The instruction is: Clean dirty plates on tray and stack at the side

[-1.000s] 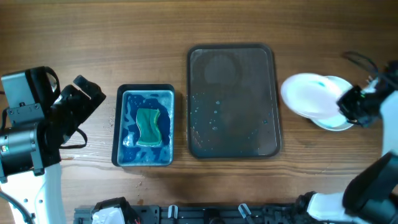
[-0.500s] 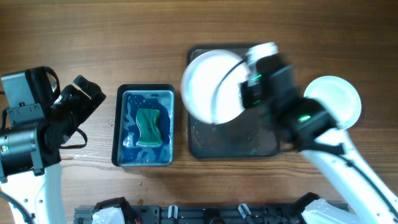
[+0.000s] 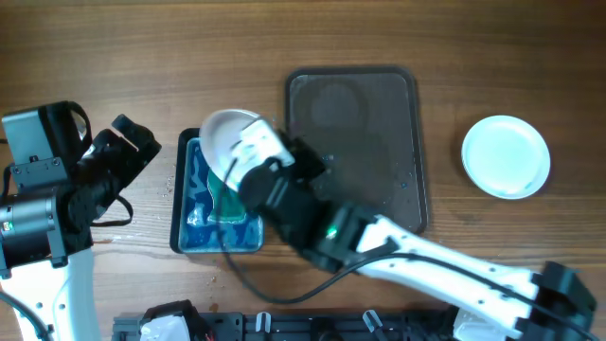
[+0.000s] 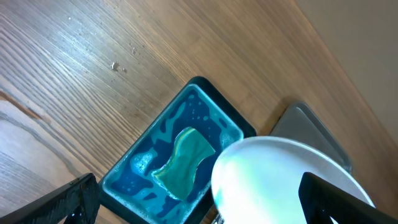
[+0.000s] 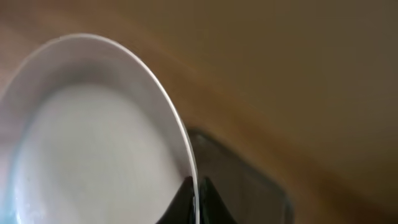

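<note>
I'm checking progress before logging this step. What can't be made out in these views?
The held plate: whether its face is wiped clean; overhead the right gripper covers part of it, and the right wrist view is blurred.
The white plate at the right: whether others lie under it; overhead shows only the top.
The sponge: overhead, partly hidden under the held plate and right gripper.

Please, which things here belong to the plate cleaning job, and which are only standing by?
Belong to the job: held plate, right end effector, side plate, tray, blue basin, sponge.
Standing by: left end effector, open, holding nothing.
</note>
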